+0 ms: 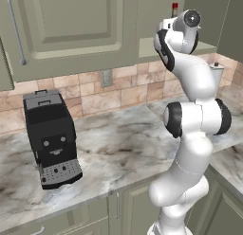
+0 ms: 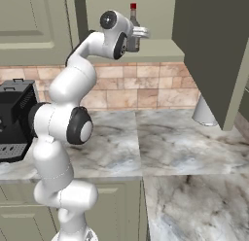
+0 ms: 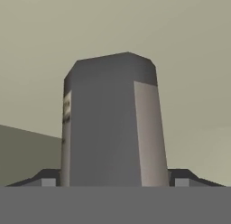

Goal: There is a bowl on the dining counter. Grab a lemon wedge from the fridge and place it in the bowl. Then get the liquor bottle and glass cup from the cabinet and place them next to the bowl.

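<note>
The liquor bottle, dark grey with a red cap, stands upright on the shelf of the open cabinet. My gripper is raised to the shelf and reaches around the bottle's body. In the hand view the bottle rises close up between my two fingertips, which stand at either side of its upper body with a narrow gap to it; the gripper is open. The bowl, lemon wedge, glass cup and fridge are out of view.
The open cabinet door hangs out over the counter at the right. A black coffee machine sits on the marble counter at the left. A pale grey upright object stands in the counter's corner under the door.
</note>
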Robot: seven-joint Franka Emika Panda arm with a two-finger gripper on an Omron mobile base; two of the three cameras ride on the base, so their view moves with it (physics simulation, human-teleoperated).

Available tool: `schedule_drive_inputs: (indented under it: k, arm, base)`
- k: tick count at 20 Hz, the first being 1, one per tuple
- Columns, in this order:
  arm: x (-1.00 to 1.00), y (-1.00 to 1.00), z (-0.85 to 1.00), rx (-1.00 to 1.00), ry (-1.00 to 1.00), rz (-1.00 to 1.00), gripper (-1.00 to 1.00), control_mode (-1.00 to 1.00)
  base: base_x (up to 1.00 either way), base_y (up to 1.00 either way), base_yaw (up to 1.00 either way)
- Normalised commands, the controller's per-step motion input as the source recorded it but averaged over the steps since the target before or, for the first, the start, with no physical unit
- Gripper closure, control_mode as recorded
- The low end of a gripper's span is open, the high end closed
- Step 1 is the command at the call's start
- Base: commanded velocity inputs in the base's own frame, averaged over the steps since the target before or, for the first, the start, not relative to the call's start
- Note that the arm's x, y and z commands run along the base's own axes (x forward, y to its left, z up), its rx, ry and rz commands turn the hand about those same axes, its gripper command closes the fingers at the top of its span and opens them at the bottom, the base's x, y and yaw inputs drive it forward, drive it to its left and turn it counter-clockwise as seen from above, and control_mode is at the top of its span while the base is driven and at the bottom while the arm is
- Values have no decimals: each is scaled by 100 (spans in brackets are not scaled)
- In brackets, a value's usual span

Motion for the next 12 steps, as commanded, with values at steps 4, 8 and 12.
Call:
schedule_drive_inputs:
  k: [4,8,12]
  arm:
    - [0,-1,0,0,5,0,100,-100]
    - [-22,-1,-2,0,-1,0,100,-100]
    - [-81,0,0,0,-3,5,100,-100]
  base:
    - [0,0,0]
    - [0,0,0]
    - [0,0,0]
